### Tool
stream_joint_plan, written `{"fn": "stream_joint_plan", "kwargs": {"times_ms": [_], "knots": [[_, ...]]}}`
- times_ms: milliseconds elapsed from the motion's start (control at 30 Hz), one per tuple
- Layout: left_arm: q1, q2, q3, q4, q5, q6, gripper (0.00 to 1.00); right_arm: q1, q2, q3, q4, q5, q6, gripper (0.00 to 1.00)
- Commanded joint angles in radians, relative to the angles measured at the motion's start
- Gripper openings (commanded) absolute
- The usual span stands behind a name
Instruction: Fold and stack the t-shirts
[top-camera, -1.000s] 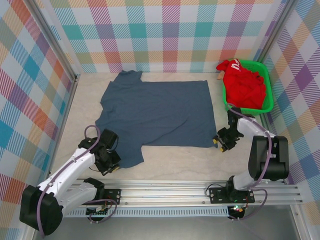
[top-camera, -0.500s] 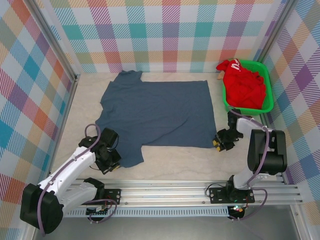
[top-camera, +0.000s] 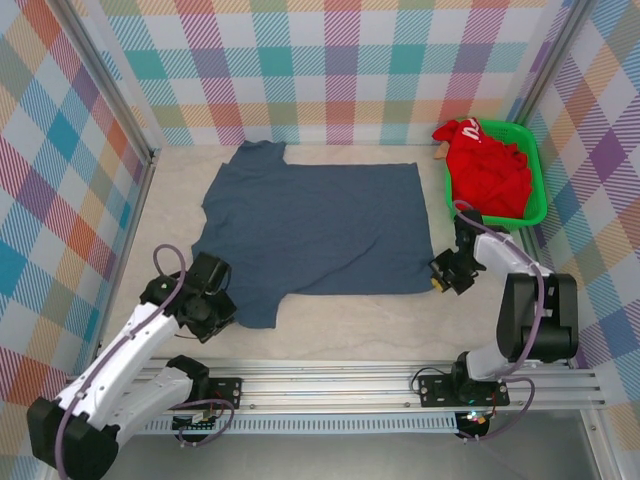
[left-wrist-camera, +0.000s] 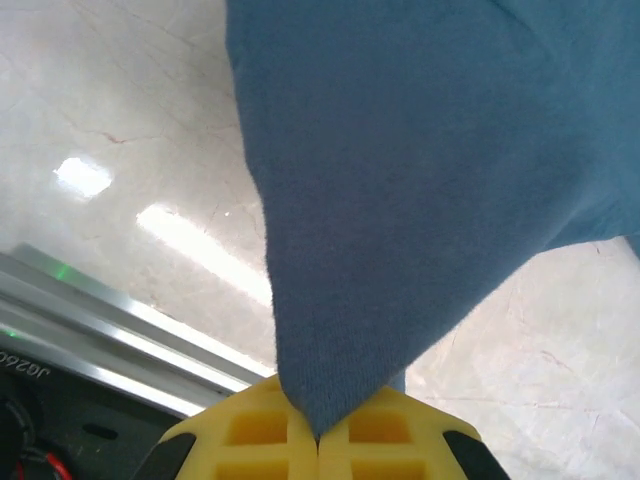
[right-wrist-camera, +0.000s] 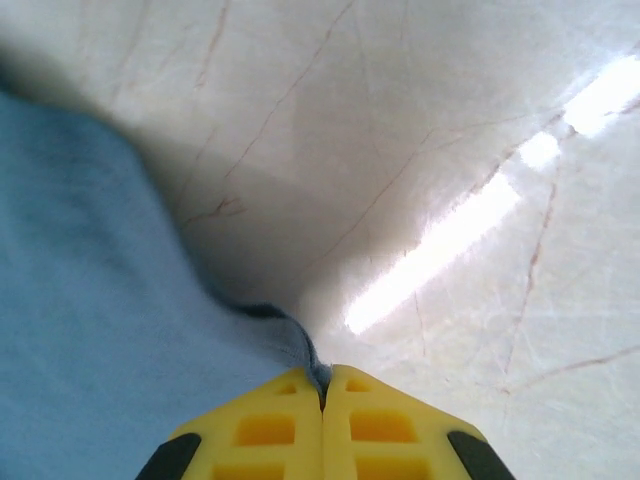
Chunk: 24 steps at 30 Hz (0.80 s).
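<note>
marbled tabletop (top-camera: 350, 325) under blue t-shirt (top-camera: 320, 225), plaid walls (top-camera: 330, 70)

Plain slate-blue t-shirt (top-camera: 315, 225), bright red t-shirt (top-camera: 487, 175), green basket (top-camera: 500, 217), pastel plaid walls (top-camera: 340, 70), cream marbled table (top-camera: 350, 320)

Nothing reads clearly. At 8 o'clock in the left wrist view, pale printed characters (left-wrist-camera: 28, 372) on a dark part (left-wrist-camera: 70, 412) are cut off and illegible. The white mark (top-camera: 470, 131) on the red t-shirt (top-camera: 490, 175), at 1 o'clock in the top view, is too small to read.
</note>
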Motion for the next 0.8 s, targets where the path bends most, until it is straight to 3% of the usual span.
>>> {"fn": "stream_joint_plan", "kwargs": {"times_ms": [0,333,500,667,767], "knots": [[-0.044,-0.037,0.025,-0.134,-0.027,-0.073,0.00,0.016,-0.061,-0.001,-0.113,0.040,-0.060,0.00],[-0.159,-0.154,0.046,-0.309,-0.061,-0.192,0.00,0.044,-0.290,-0.103,-0.283,0.060,-0.080,0.00],[-0.162,-0.105,0.034,-0.159,-0.084,-0.202,0.00,0.044,-0.259,-0.142,-0.215,0.026,-0.092,0.00],[-0.155,0.059,0.124,-0.022,-0.167,-0.179,0.00,0.044,-0.202,-0.059,-0.203,0.070,-0.117,0.00],[-0.104,0.156,0.189,0.048,-0.171,-0.131,0.00,0.044,-0.153,0.011,-0.209,0.094,-0.138,0.00]]}}
